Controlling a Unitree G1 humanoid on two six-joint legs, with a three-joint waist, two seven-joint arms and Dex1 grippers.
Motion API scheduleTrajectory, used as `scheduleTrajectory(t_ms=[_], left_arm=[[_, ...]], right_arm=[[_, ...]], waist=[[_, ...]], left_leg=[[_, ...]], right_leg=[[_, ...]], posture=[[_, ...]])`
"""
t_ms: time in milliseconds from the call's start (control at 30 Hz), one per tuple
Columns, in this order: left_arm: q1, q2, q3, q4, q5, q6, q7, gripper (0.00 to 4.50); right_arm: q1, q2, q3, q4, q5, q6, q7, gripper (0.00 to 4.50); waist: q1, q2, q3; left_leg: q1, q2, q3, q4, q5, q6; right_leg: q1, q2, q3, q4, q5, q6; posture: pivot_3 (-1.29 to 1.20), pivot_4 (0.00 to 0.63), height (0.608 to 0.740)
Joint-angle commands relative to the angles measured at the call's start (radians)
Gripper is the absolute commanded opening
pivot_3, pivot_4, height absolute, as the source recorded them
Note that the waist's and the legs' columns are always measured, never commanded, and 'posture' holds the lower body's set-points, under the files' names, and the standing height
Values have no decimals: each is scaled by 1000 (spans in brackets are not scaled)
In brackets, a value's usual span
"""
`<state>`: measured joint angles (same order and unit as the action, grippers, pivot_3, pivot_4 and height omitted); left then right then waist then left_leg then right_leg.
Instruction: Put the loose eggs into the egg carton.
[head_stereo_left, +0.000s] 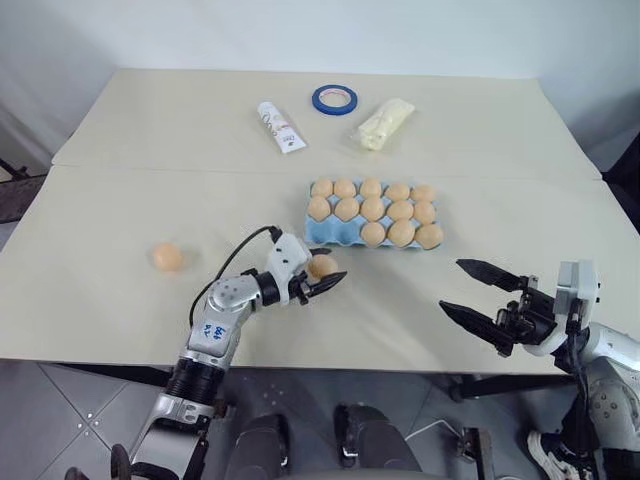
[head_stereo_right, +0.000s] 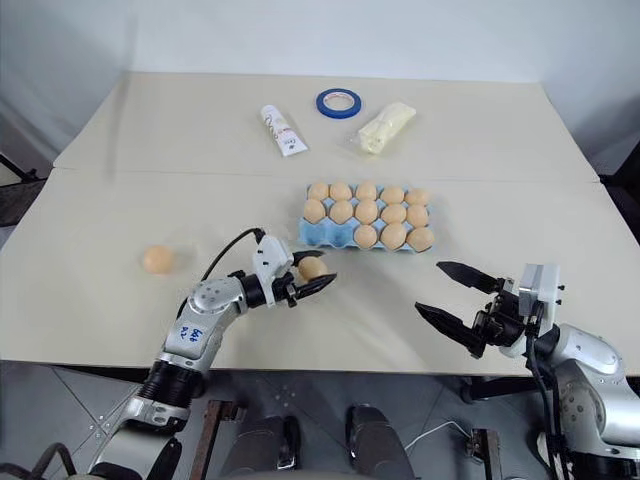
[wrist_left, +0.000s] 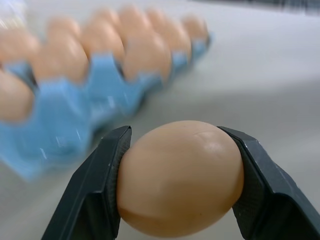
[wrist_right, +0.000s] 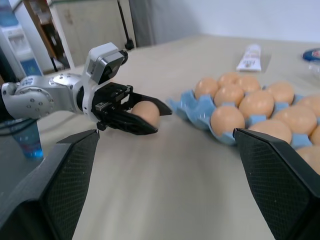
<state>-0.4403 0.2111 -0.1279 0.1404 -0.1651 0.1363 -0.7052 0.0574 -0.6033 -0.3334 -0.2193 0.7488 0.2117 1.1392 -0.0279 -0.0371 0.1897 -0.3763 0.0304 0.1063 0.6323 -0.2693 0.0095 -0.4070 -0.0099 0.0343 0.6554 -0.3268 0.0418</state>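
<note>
My left gripper (head_stereo_left: 330, 274) is shut on a tan egg (wrist_left: 180, 177), holding it just above the table, a little in front of the light blue egg carton (head_stereo_left: 325, 232). The carton holds several eggs, and its front left cups show bare blue. Another loose egg (head_stereo_left: 168, 257) lies on the table to the left of that arm. My right gripper (head_stereo_left: 452, 285) stands open, with nothing between its fingers, near the table's front edge, right of the carton and pointing towards the held egg (wrist_right: 147, 112).
At the back of the table lie a blue tape ring (head_stereo_left: 334, 99), a white tube (head_stereo_left: 281, 127) and a pale plastic packet (head_stereo_left: 385, 123). A seam runs across the table behind the carton.
</note>
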Motion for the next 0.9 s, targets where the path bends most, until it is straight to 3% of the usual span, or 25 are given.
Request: scheduleTrajectory(t_ms=[33,133,433,867,900], left_arm=[[-56,-30,50,-81,-90,52,17,2375],[-118,-60,94,-57,-120,77,68,2375],[-282,-120,86,238,-61,-14,107,2375],[-371,-147,91,439,-57,-113,56,2375],[-372,-147,90,441,-56,-112,54,2725]], right_arm=[[13,10,-21,-2,2,-41,16,4500],[13,27,-1,-5,-13,-52,0,4500],[15,39,16,2,-39,-68,-1,4500],[48,51,-4,-7,-50,-98,-33,4500],[52,52,-10,-5,-49,-103,-37,4500]], waist=[[0,0,0],[0,0,0],[0,0,0],[0,0,0],[0,0,0]], left_leg=[[0,0,0,0,0,0],[0,0,0,0,0,0],[0,-1,1,1,0,0],[0,0,1,1,0,0],[0,-1,1,1,0,0]], right_leg=[[0,0,0,0,0,0],[0,0,0,0,0,0],[0,1,1,0,1,1],[0,1,1,0,1,1],[0,1,1,0,1,1]], posture=[[0,150,740],[0,150,740],[0,150,740],[0,150,740],[0,150,740]])
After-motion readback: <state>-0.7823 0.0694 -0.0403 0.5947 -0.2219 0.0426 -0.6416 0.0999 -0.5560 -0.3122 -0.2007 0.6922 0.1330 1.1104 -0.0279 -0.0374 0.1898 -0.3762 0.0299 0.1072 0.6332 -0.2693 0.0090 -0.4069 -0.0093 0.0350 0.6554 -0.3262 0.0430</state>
